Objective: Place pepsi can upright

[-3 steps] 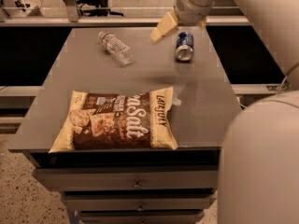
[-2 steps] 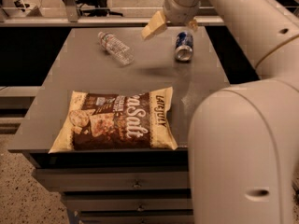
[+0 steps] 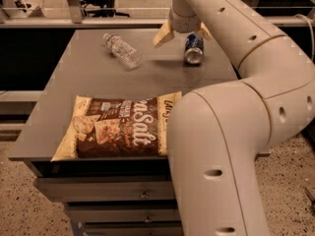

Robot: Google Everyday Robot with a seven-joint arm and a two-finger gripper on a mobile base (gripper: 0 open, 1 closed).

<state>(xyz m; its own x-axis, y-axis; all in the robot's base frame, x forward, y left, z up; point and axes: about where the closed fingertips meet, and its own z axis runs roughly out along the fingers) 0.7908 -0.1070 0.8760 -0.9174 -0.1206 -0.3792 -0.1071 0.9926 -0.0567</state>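
The pepsi can [image 3: 193, 49] is dark blue and lies on its side at the far right of the grey table [image 3: 88, 82], with its silver end towards the camera. My gripper [image 3: 183, 33] hangs just over the can's far end. Its two tan fingers [image 3: 163, 35] are spread wide to either side, open and holding nothing. The gripper sits slightly left of the can. My arm [image 3: 231, 132] sweeps in from the lower right and hides the table's right front part.
A clear plastic water bottle [image 3: 122, 49] lies on its side at the far middle left. A large brown snack bag [image 3: 118, 127] lies flat near the front edge. Drawers [image 3: 142, 195] sit under the tabletop. A rail runs behind the table.
My arm has swung left and closer to the camera, filling more of the view. The gripper stays open over the can's far end. The can, bottle and bag have not moved.
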